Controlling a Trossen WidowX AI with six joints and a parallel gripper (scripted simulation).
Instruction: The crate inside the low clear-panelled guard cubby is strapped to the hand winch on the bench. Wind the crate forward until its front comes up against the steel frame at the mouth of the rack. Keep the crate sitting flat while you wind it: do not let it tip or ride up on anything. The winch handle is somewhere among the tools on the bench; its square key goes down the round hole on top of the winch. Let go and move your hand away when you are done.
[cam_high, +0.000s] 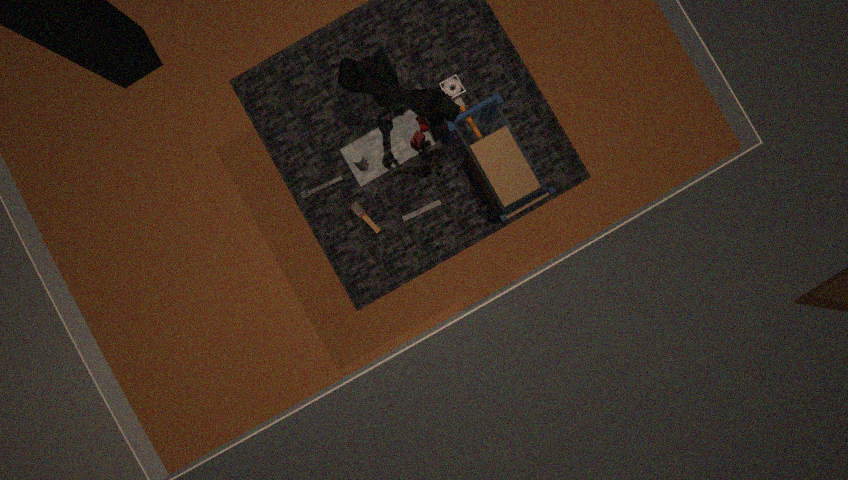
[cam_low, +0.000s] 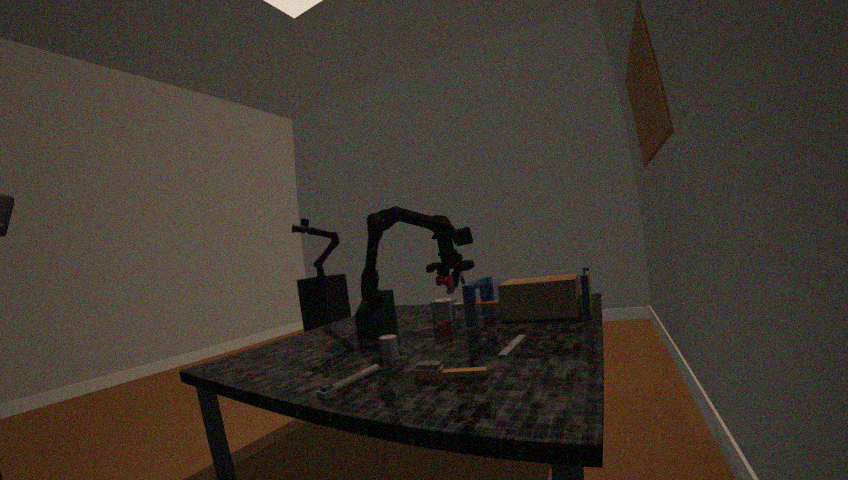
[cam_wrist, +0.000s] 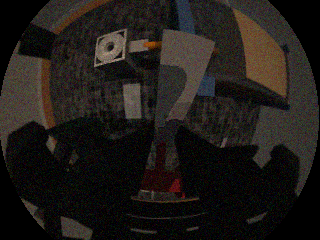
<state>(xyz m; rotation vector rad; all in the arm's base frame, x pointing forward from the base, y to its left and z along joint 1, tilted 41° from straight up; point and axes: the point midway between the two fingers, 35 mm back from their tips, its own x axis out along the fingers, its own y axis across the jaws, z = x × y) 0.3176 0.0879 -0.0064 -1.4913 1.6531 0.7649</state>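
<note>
The tan crate (cam_high: 505, 166) (cam_low: 535, 299) (cam_wrist: 265, 55) looks flat inside the guard cubby. A gap shows between it and the blue frame bar (cam_high: 476, 111) (cam_wrist: 185, 17) at the mouth. The orange strap (cam_high: 473, 126) (cam_wrist: 151, 45) crosses this gap to the white winch (cam_high: 452, 77) (cam_low: 440, 303) (cam_wrist: 100, 56), whose round hole is uncovered. My gripper (cam_low: 451, 284) (cam_wrist: 164, 124) is shut on the winch handle, above the bench on the near side of the winch. The handle's grey plate (cam_wrist: 192, 45) fills the upper middle of the wrist view. The handle's key end is not clearly visible.
A red block (cam_high: 417, 140) (cam_low: 444, 328) stands below my hand. A wooden-handled tool (cam_high: 367, 218) (cam_low: 465, 370), two grey bars (cam_high: 421, 210) (cam_high: 321, 186) and a pale-topped cylinder (cam_low: 388, 349) are on the bench. The guard's blue uprights (cam_low: 470, 306) stand close to my hand.
</note>
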